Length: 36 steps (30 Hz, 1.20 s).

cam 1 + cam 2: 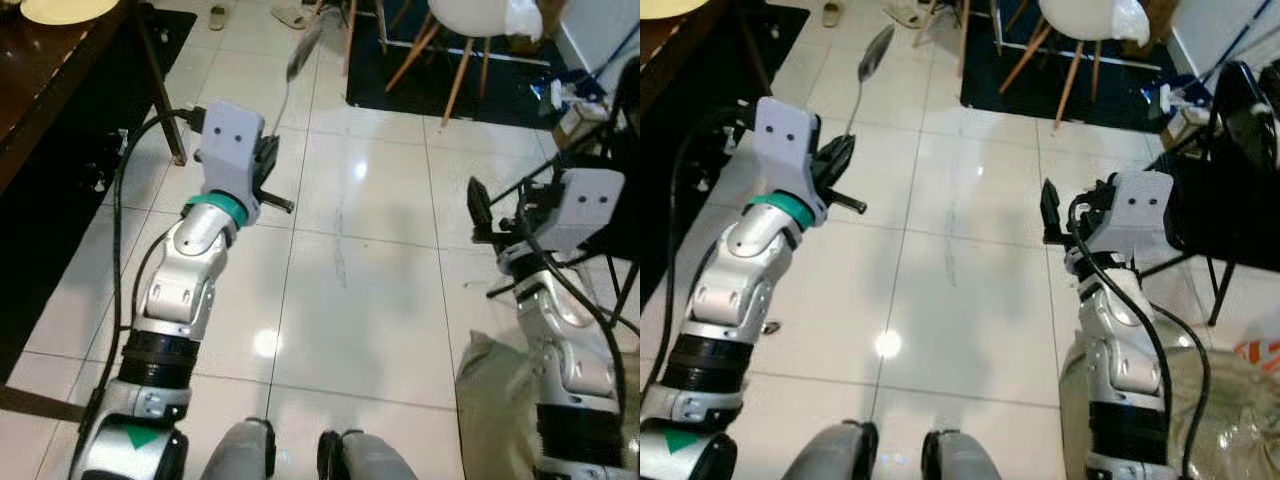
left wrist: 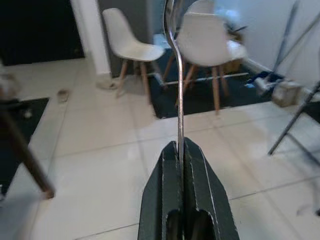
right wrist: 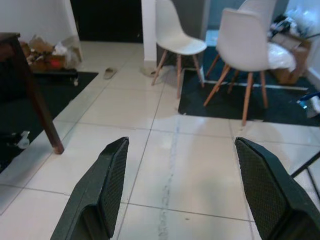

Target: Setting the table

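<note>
The robot stands on a glossy white tiled floor [image 1: 360, 300], both silver arms raised in front of it. The left hand [image 2: 181, 150] has its two black fingers pressed together on the thin handle of a metal spoon [image 1: 862, 75], which juts forward and up from the fingertips, its bowl (blurred in the head views) held in the air above the tiles. In the left wrist view the handle rises straight out of the closed fingers [image 2: 205, 190].

The right hand [image 3: 180, 190] is held over bare floor at the robot's right, its fingers spread wide apart with nothing between them.

To the robot's left stands a dark wooden table [image 1: 40, 70], with a pale plate [image 1: 65, 8] near its edge. Ahead, white chairs [image 3: 177, 35] with wooden legs stand on a dark rug [image 1: 450, 90]. A pair of slippers [image 1: 290, 16] lies on the tiles beyond the spoon.
</note>
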{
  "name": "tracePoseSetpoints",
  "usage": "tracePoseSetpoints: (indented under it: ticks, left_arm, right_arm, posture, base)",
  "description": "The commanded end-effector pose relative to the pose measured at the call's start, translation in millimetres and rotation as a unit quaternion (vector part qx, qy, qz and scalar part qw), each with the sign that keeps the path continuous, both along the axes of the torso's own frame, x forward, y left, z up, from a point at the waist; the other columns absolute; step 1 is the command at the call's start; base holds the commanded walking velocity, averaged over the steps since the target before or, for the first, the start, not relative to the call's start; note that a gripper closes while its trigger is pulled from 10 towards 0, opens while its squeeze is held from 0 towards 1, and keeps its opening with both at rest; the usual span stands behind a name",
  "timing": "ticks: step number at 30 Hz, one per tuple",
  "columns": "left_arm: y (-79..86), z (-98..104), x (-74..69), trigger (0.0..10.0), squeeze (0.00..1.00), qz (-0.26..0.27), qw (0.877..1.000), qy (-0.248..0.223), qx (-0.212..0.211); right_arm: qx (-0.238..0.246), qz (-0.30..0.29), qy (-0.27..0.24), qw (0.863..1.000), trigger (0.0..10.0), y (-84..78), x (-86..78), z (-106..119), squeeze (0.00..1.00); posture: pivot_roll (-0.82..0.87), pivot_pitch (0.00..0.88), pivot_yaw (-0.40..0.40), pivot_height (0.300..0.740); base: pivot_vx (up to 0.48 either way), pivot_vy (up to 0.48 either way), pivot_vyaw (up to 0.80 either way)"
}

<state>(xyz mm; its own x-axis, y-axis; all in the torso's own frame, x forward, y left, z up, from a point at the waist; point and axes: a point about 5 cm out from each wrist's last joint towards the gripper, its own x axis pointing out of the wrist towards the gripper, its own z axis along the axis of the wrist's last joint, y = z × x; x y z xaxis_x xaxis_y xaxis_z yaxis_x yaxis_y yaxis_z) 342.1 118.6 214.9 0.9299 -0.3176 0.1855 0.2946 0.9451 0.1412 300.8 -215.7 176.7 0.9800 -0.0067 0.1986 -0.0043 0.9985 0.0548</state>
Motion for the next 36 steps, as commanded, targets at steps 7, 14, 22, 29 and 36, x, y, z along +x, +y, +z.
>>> tracePoseSetpoints:
  ticks: [7,14,22,29,36]
  left_arm:
    - [-7.3,-2.8,-1.4,10.0,0.00,-0.012,1.000,0.000,0.001]
    - [-8.5,-3.5,-1.9,10.0,0.00,-0.016,1.000,0.000,0.001]
    - [-10.0,-4.0,-1.6,10.0,0.00,-0.020,1.000,0.001,0.002]
    - [-9.9,-4.3,-1.6,10.0,0.00,-0.021,1.000,0.000,0.002]
    - [-10.1,-4.5,-1.6,10.0,0.00,-0.021,1.000,0.001,0.003]
  right_arm:
    - [-0.004,-0.008,0.006,1.000,10.0,-4.5,-1.4,-3.2,0.00]
    - [-0.005,-0.008,0.006,1.000,10.0,-4.3,-1.3,-3.7,0.00]
    - [-0.005,-0.009,0.006,1.000,10.0,-4.7,-1.1,-3.9,0.00]
    - [-0.004,-0.009,0.005,1.000,10.0,-4.6,-0.9,-3.7,0.00]
    - [-0.004,-0.009,0.006,1.000,10.0,-4.6,-0.9,-4.0,0.00]
  posture:
    - [0.11,0.108,0.011,0.740]
    - [0.11,0.103,0.011,0.740]
    - [0.11,0.097,0.013,0.740]
    - [0.11,0.097,0.014,0.740]
    - [0.11,0.097,0.014,0.740]
  base:
    - [0.480,0.000,0.00]
    - [0.480,0.000,0.00]
    - [0.480,0.000,0.00]
    - [0.480,0.000,0.00]
    - [0.480,0.000,0.00]
